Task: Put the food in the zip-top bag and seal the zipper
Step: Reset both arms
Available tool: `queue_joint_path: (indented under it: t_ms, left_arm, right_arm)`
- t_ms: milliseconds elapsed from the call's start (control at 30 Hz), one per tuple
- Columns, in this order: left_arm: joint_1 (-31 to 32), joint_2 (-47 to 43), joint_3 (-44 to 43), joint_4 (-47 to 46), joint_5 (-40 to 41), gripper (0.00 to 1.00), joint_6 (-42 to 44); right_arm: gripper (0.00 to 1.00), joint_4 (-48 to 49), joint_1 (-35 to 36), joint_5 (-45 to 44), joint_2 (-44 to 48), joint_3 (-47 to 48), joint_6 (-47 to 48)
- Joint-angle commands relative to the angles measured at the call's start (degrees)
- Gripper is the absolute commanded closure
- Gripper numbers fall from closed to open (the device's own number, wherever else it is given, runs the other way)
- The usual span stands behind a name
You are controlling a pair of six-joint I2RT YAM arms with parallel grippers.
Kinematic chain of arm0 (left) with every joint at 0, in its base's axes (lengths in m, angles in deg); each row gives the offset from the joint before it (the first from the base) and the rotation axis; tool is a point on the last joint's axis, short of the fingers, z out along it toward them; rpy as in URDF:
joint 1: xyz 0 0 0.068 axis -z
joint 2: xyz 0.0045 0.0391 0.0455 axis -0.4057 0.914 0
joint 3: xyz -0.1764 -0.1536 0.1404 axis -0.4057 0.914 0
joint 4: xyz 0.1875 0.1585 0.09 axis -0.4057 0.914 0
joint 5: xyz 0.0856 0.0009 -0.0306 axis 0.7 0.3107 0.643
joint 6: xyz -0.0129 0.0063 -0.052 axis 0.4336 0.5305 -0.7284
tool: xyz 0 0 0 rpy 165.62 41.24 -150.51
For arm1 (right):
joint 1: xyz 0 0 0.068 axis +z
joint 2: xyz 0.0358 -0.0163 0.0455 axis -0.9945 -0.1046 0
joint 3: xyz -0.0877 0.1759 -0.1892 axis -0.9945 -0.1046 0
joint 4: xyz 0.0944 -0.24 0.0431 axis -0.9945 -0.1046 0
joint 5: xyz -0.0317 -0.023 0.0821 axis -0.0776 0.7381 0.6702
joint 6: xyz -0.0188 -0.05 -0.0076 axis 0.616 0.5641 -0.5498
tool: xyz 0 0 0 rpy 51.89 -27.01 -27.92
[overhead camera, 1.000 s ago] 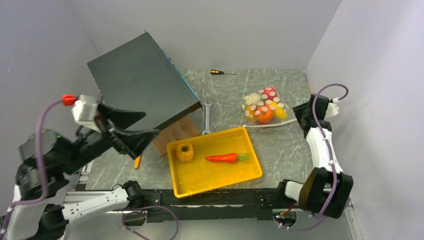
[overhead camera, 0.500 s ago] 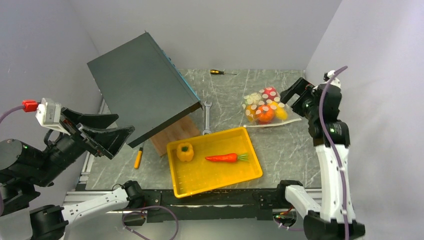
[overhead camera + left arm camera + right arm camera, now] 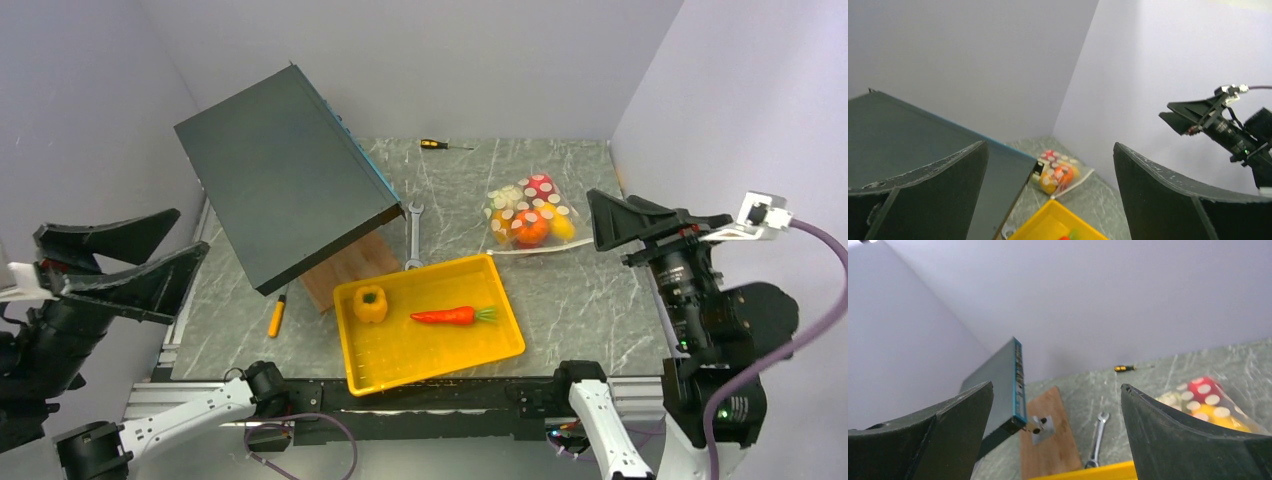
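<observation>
Top external: right gripper [image 3: 594,220] raised away from zip-top bag [image 3: 528,215], now wide; left gripper [image 3: 192,230] wide, drawn back.

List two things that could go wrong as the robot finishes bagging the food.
1. The carrot and yellow pepper lie in the yellow tray, glossy and smooth; either might slip from the right gripper, now open, once picked.
2. The zip-top bag is soft and nothing holds it; pushing food in could shove it along or spill its contents before the zipper is sealed.
</observation>
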Motion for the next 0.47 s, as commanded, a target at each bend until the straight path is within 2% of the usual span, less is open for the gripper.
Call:
queue_joint_path:
  t_ms: [0,267,333,433]
  left_arm:
    - [0.0,-0.8,0.7,-8.5,2.2,0.00,4.5]
    - [0.0,-1.4,0.3,-7.1,6.0,0.00,5.5]
    - [0.0,-1.5,0.6,-7.1,5.9,0.00,5.5]
    - [0.0,-1.2,1.0,-7.1,4.9,0.00,5.4]
  right_arm:
    - [0.00,2.9,0.0,-1.5,0.4,2.7,-3.7]
    - [0.00,2.8,-0.1,-9.7,2.9,-0.7,-8.0]
    - [0.00,2.9,0.0,-7.3,1.3,-2.3,-8.3]
    - [0.00,-1.5,0.0,-5.5,-2.5,1.6,-6.8]
